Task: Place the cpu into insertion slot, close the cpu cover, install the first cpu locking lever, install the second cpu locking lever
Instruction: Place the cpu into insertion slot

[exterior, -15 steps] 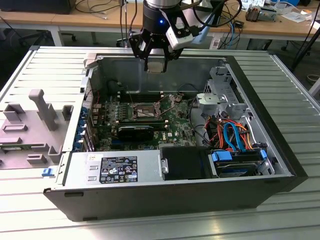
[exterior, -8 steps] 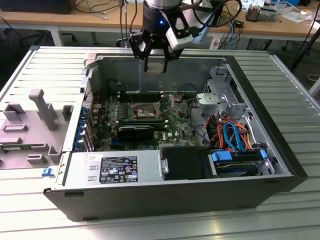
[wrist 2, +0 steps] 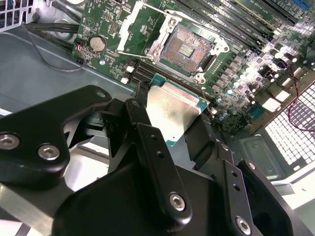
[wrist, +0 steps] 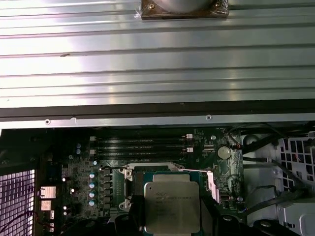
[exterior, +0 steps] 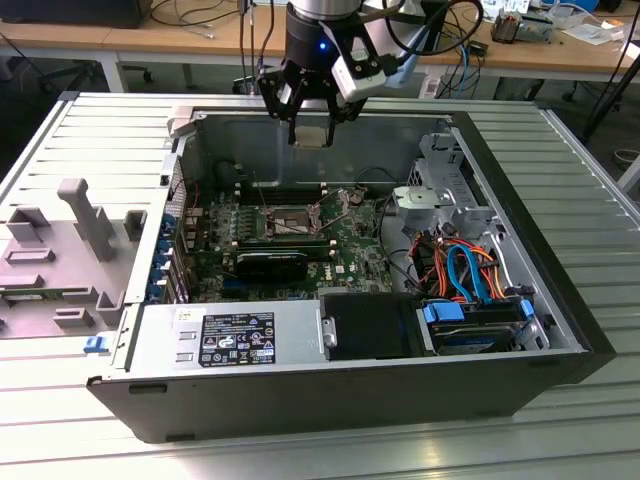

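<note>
The end effector (exterior: 312, 126) pinched the chip (wrist 2: 173, 109) by its edges, high over the open computer (exterior: 350, 400). The empty slot (wrist 2: 188, 48) sat lower down, its cover (wrist 2: 139, 27) flipped up. To do this well, I think the chip should stay flat, match the slot's corners, and go down slowly.
</note>
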Tool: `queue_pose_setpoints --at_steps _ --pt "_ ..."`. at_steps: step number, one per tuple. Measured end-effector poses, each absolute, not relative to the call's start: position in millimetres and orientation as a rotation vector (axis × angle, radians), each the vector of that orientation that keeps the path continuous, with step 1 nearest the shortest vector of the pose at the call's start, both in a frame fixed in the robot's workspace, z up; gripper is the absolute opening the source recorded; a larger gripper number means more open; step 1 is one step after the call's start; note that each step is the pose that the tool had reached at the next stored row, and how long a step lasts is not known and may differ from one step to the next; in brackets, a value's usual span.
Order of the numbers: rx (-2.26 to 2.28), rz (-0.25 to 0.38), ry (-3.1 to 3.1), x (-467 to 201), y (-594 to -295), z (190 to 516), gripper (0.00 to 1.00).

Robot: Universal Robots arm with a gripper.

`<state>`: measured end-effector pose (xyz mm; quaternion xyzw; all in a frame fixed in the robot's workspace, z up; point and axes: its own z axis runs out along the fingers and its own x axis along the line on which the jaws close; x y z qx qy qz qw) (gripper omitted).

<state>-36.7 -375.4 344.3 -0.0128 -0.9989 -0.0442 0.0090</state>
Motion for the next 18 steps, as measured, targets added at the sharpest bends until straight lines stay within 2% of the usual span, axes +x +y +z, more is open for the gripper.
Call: queue_pose_setpoints --at_steps 18 --pt "-0.04 -0.138 -3.12 -36.7 -376.5 339.5 0.54"
